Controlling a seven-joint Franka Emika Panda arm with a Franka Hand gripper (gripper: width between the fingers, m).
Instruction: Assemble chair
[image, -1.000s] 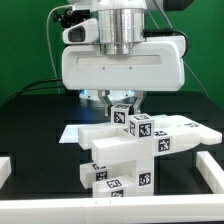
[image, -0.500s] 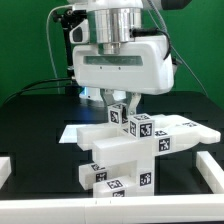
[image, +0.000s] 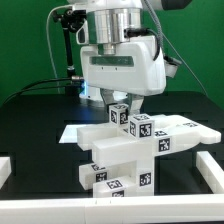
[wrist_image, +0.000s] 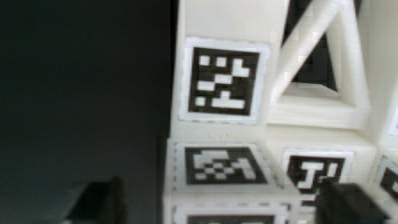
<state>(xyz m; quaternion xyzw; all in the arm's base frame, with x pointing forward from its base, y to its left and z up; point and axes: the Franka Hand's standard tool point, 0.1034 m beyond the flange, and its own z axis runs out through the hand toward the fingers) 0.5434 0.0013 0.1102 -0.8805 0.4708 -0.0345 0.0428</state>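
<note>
The jaws stand wide apart and hold nothing; in the wrist view the two dark fingertips sit well to either side of the tagged white part between them, with clear gaps on both sides; the gripper hangs just above the small tagged cube that forms the highest point of the chair, and whether a finger grazes that cube I cannot tell from where I stand. The cube sits on a stack of glossy white blocks; below it a long bar runs out toward the exterior view's right, and a thicker tagged block juts toward the front edge of the tabletop; black-and-white square tags show on several faces. The whole white assembly stands near the middle of the black tabletop, slightly toward its front edge. Behind it, flat on the surface, a thin white sheet pokes out at the exterior view's left of the stack. Low white rails border the tabletop at the front corners; a green backdrop fills the space behind the arm.
</note>
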